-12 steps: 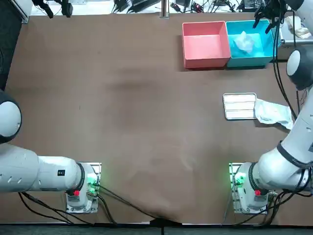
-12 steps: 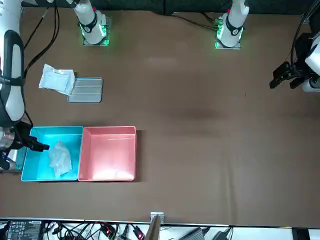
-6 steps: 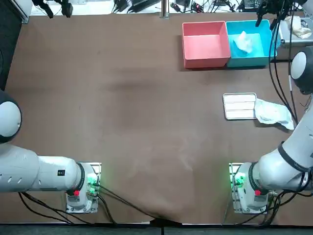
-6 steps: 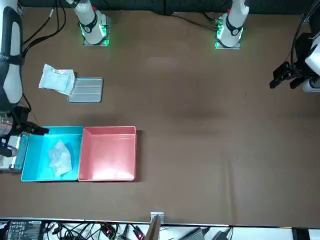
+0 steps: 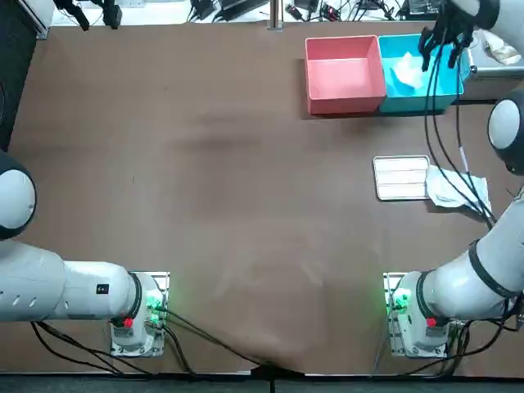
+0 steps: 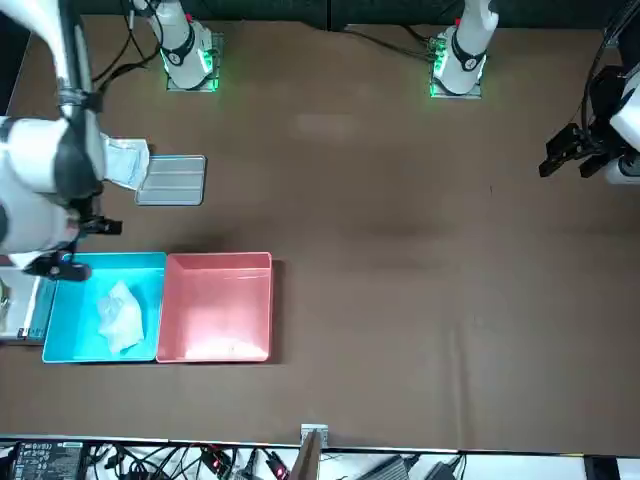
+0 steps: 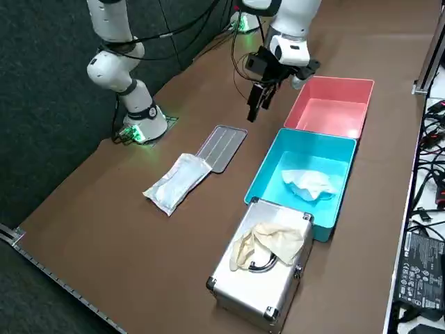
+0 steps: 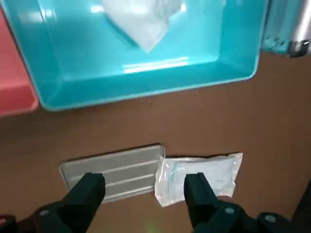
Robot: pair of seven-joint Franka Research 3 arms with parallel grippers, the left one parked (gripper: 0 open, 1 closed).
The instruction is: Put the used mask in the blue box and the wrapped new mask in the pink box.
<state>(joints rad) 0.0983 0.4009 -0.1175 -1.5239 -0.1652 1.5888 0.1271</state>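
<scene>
Pincer agape between tray and blue box

Light: even, overhead, bright across the whole tabletop; the room beyond its right edge is dark in the side view.
Shadows: soft and short; one faint dark smear left of centre, toward the far edge.
Glare: white strip on the floor of the blue box; pale sheen on the floor of the pink box; highlights on the metal case at the far right corner.
Glow: green lamp at the right arm's base, near edge.
Focus: right gripper, fingers parted above the tabletop beside the blue box, dark and soft-edged in the wrist view.
</scene>
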